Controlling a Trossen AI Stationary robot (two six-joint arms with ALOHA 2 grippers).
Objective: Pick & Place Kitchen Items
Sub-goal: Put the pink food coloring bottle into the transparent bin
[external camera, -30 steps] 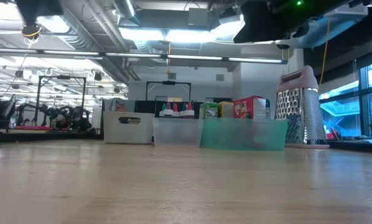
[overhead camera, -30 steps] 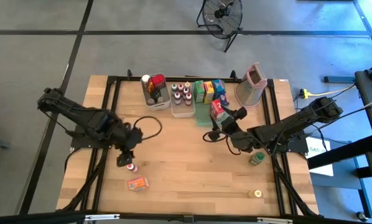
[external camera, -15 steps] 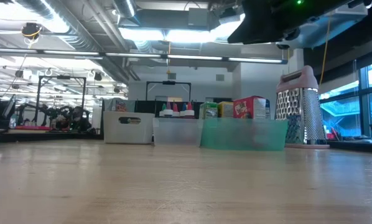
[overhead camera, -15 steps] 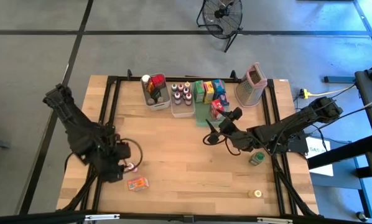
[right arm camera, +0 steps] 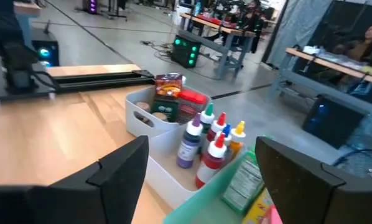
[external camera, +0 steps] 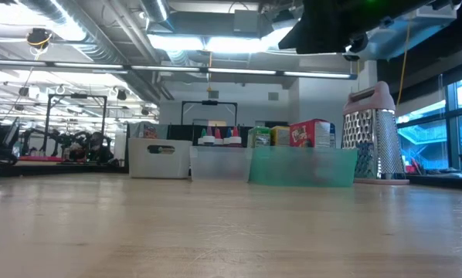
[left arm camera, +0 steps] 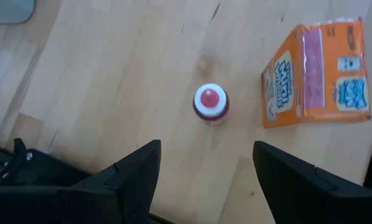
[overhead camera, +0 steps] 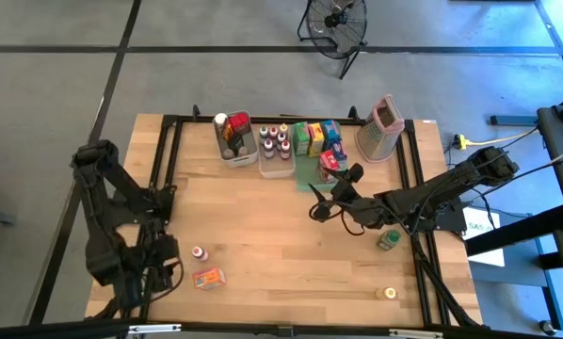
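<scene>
A small bottle with a red cap (overhead camera: 199, 252) (left arm camera: 209, 102) stands upright on the wood. An orange box (overhead camera: 208, 278) (left arm camera: 316, 71) lies flat just nearer than it. My left gripper (overhead camera: 165, 252) (left arm camera: 206, 149) is open, above the table and to the left of the bottle, touching nothing. My right gripper (overhead camera: 319, 202) (right arm camera: 201, 146) hangs open over the table's middle and faces the bins. A green-lidded jar (overhead camera: 388, 240) and a small yellow piece (overhead camera: 390, 293) rest on the right side.
At the far edge stand a white bin of packets (overhead camera: 234, 137) (right arm camera: 167, 106), a clear bin of little bottles (overhead camera: 275, 149) (right arm camera: 211, 146), a green tray of boxes (overhead camera: 317, 151) (external camera: 302, 166) and a metal grater (overhead camera: 380, 127) (external camera: 376, 131). Black frame rails (overhead camera: 168, 179) run along both sides.
My left arm has drawn back from over the red-capped bottle toward the table's near left corner and folded up. The bottle and the orange box have stayed where they were. My right gripper has kept roughly its place.
</scene>
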